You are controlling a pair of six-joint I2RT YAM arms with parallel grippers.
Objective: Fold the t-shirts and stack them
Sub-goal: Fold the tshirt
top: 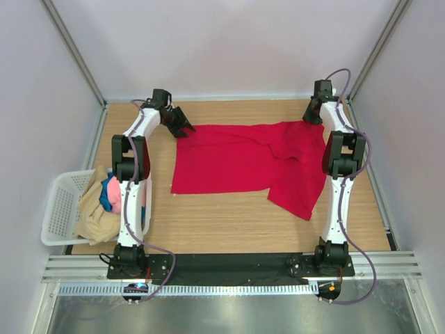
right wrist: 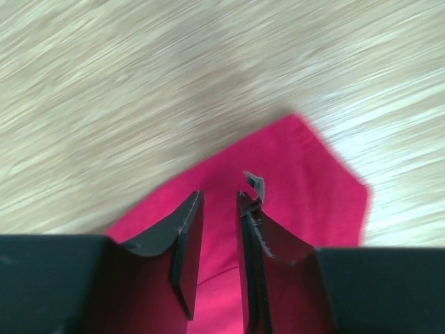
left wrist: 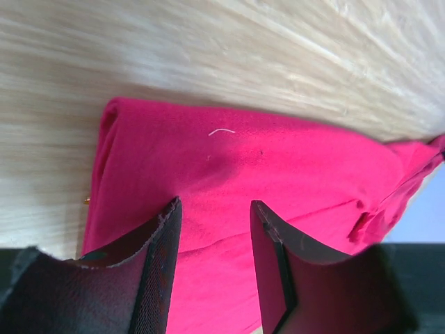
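Note:
A bright red t-shirt (top: 236, 156) lies spread on the wooden table (top: 222, 223), its right part bunched and hanging toward the front. My left gripper (top: 182, 127) stands open just over the shirt's far left corner; in the left wrist view its jaws (left wrist: 214, 204) are wide apart with the red cloth (left wrist: 264, 160) beneath them. At the shirt's far right corner is my right gripper (top: 311, 115). Its jaws (right wrist: 219, 195) stand a narrow gap apart over a pointed corner of the red cloth (right wrist: 306, 188). I see no cloth pinched in either one.
A white mesh basket (top: 59, 209) stands at the table's left edge, beside the left arm. Beige (top: 94, 212), pink (top: 115, 202) and blue (top: 106, 191) t-shirts are crumpled in it and spill over its rim. White walls close in the back and sides.

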